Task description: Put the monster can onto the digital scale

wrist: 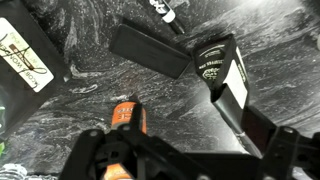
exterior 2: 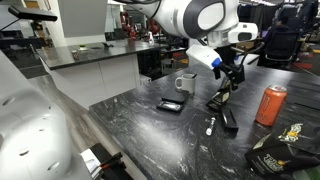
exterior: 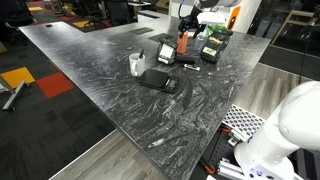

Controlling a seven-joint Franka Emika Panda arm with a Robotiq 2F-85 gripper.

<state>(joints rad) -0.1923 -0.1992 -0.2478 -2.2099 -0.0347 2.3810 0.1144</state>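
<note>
The claw (exterior 2: 233,80) is released, its fingers spread wide in the wrist view (wrist: 185,160), and it grasps nothing. It hangs above the table (exterior: 200,110), apart from the can (exterior 2: 271,104). The can stands upright on the tabletop in both exterior views (exterior: 184,42), well apart from the scale (exterior: 158,80). The scale lies flat and bare (wrist: 150,50), near a white cup (exterior 2: 185,83). A black labelled pouch stands between scale and can
</note>
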